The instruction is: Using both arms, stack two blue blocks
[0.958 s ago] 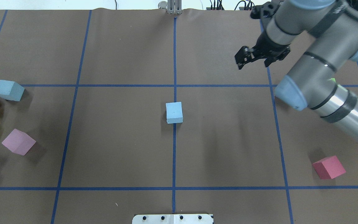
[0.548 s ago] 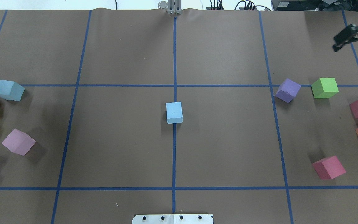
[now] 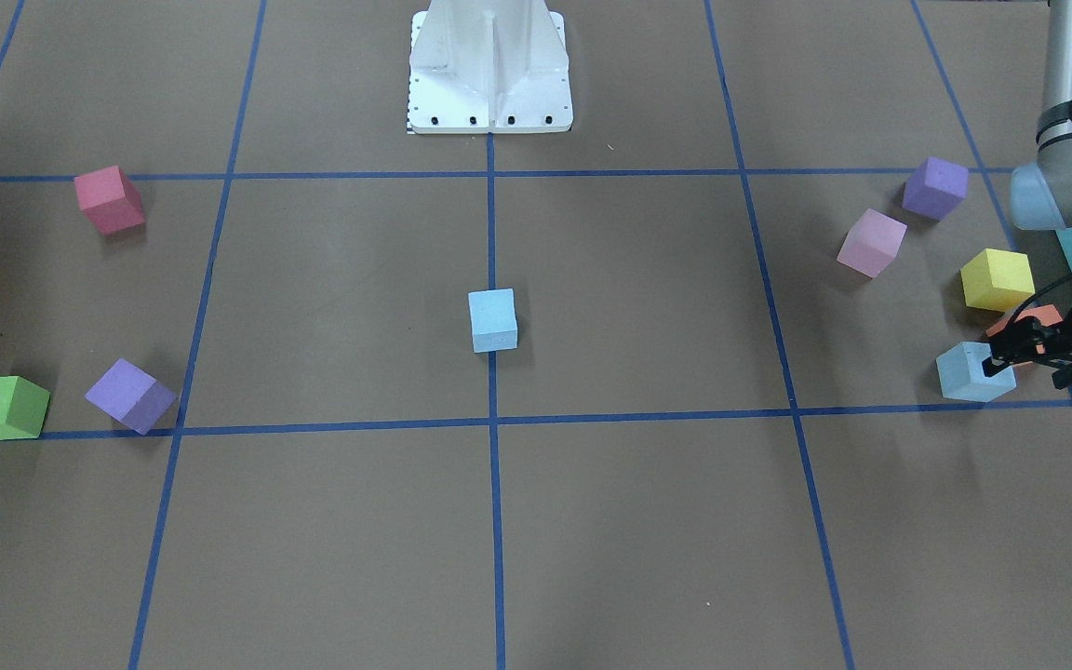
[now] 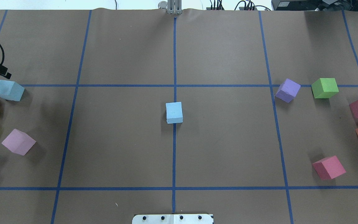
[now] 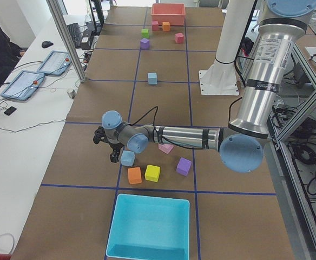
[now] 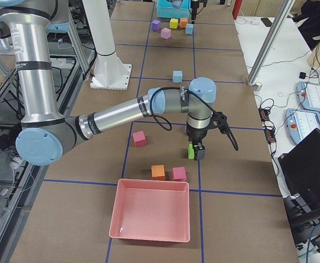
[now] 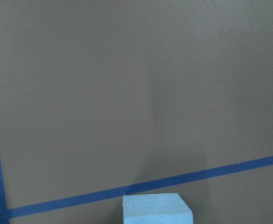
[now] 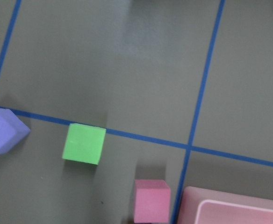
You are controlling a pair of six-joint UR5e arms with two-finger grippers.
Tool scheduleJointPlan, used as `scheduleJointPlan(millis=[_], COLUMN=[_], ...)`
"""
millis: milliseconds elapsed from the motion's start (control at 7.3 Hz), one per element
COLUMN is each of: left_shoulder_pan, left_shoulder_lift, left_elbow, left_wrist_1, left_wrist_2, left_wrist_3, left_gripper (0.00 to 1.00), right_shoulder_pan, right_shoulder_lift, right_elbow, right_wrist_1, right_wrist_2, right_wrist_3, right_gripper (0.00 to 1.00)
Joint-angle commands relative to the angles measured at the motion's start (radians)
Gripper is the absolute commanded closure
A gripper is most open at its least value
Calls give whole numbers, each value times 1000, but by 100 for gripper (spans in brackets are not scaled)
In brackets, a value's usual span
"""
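Though apart, matching pale blue blocks [image 4: 174, 112]

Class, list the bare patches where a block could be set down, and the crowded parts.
Bare: the squares either side of the centre blue block, out to the lilac cube and the purple cube. Crowded: both ends, around the other blue block and green cube.

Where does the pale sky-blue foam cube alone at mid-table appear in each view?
Front-facing: pale sky-blue foam cube at centre, on the middle blue tape line, below the white pedestal base.
Overhead: cube at centre, above the base.
Exterior left: cube upper middle, left of the base.
Exterior right: cube upper middle, right of the base.
Left wrist: not in it; that is the other blue cube.
Right wrist: not in it.
Shared landmark: the base.
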Motion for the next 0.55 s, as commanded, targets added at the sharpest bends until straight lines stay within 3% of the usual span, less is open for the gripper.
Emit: scheduleJointPlan(millis=[0, 411], left_shoulder_pan=[16, 52], left_shoulder_lift=[-6, -4], left_elbow=[65, 88], left_wrist_1=[-74, -136], left_wrist_2=[10, 59], left_wrist_3=[-2, -76], left_gripper=[2, 2], right_shoulder_pan=[82, 105], right_shoulder_lift=[-73, -89], right_elbow=[-9, -6], right_wrist_1=[0, 0], right_wrist_2=[5, 5], right_wrist_3=[-74, -76], right_gripper=[0, 0])
